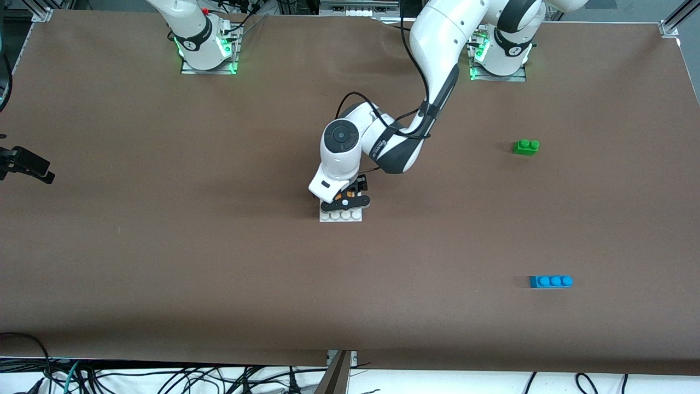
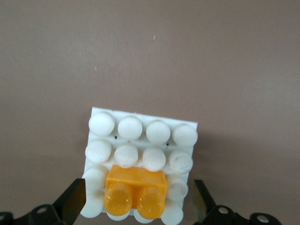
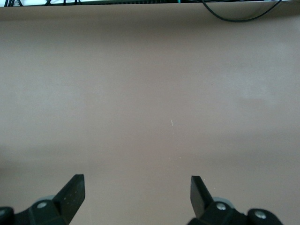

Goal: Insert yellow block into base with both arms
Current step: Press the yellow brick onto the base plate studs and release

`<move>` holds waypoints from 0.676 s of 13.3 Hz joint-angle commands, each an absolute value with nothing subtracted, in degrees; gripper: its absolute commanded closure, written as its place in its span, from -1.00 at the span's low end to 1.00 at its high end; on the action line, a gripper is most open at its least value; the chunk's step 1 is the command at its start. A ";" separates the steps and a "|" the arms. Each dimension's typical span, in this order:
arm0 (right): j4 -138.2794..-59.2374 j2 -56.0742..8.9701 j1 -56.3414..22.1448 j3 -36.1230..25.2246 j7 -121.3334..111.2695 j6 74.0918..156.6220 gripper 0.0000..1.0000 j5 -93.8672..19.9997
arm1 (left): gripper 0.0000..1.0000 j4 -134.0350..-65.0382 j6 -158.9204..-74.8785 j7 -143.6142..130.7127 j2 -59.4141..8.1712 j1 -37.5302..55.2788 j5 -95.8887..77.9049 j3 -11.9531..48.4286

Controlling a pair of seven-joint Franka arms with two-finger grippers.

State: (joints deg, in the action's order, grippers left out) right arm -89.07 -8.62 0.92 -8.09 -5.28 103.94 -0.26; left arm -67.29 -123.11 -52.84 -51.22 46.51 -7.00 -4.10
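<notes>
The white studded base [image 1: 340, 216] lies mid-table. The yellow block [image 1: 346, 193] sits on its studs, on the part farther from the front camera. In the left wrist view the yellow block [image 2: 136, 187] stands on the base [image 2: 140, 126], two studs up. My left gripper [image 1: 346, 200] is over the base, open, with a finger [image 2: 75, 199] on each side of the block and a gap to it; it also shows in its own view [image 2: 138, 191]. My right gripper [image 1: 26, 164] waits open over bare table at the right arm's end, as its own view shows [image 3: 137, 186].
A green two-stud brick [image 1: 526, 146] and a blue three-stud brick [image 1: 550, 281] lie toward the left arm's end, the blue one nearer the front camera. The brown table [image 1: 191, 262] runs wide around the base.
</notes>
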 commanded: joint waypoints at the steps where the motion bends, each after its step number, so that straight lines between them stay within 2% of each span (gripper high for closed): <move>1: -87.80 -9.14 1.67 -7.65 -5.71 102.83 -1.00 -0.18 | -1.00 -69.25 -119.63 -52.82 -45.11 44.74 -7.38 -4.22; 6: -87.71 -9.14 1.58 -7.65 -5.36 103.01 -1.00 -0.18 | -1.00 -78.91 -110.68 -50.64 -29.66 37.02 -7.47 -3.69; 9: -87.71 -9.23 1.50 -7.65 -5.45 103.09 -1.00 -0.18 | -1.00 -79.89 -99.96 -40.11 -20.77 30.62 -6.86 -3.87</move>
State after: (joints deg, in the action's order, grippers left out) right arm -89.06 -8.67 0.95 -8.09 -5.28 103.94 -0.26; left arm -74.31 -104.15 -45.82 -29.12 34.46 -7.01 -4.58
